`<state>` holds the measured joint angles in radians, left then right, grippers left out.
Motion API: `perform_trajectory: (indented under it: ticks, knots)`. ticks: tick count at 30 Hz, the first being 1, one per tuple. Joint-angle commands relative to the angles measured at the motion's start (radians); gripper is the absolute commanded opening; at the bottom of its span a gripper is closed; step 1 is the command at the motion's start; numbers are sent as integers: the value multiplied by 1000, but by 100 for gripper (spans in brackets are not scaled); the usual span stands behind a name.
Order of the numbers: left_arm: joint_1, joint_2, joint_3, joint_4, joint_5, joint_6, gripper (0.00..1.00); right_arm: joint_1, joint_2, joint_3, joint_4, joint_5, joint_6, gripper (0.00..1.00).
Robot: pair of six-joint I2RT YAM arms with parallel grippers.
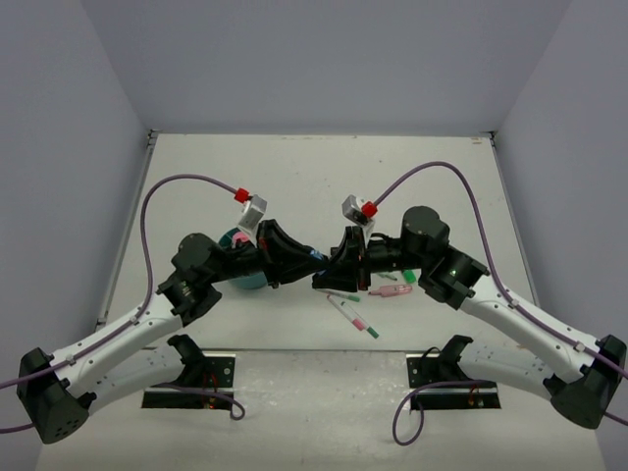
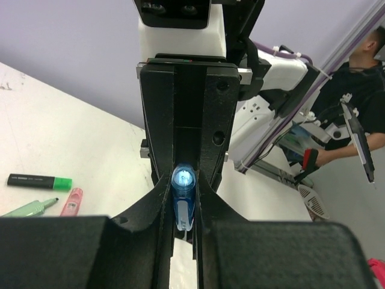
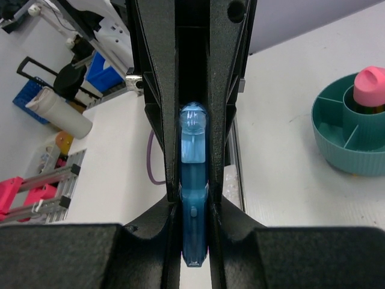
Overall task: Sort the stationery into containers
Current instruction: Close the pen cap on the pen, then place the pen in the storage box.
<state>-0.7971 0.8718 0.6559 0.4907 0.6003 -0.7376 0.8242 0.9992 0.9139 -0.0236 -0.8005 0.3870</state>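
Observation:
The light-blue pen (image 1: 316, 258) is held in the air between both grippers, above the table's middle. My left gripper (image 1: 294, 257) is shut on one end of it; in the left wrist view (image 2: 183, 195) the pen (image 2: 183, 192) sits between its fingers. My right gripper (image 1: 339, 267) is shut on the other end; in the right wrist view (image 3: 195, 217) the pen (image 3: 195, 198) fills the gap. The two grippers face each other tip to tip. The teal organizer (image 1: 243, 278) lies mostly under my left arm; it (image 3: 337, 141) holds a pink-topped item (image 3: 369, 85) in its centre.
On the table under my right gripper lie a green-capped highlighter (image 2: 39, 180), a pink tube (image 2: 71, 201) and a pale green pen (image 2: 30, 209). The top view shows the pink tube (image 1: 391, 290) and two thin pens (image 1: 353, 316) near the front.

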Motion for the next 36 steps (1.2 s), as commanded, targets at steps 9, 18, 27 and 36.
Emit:
perform_trajectory:
  ticks: [9, 18, 27, 36]
  knots:
    - [-3, -12, 159, -465, -488, 164, 0, 7, -61, -45, -63, 163, -68, 99]
    - [-2, 93, 222, -676, -1085, 139, 0, 8, -79, -110, -141, 618, -23, 99]
    - [12, 350, 388, -797, -1433, 165, 0, 8, -93, -175, -136, 738, -25, 99]
    - [109, 445, 421, -813, -1483, 172, 0, 8, -112, -204, -119, 744, -34, 99]
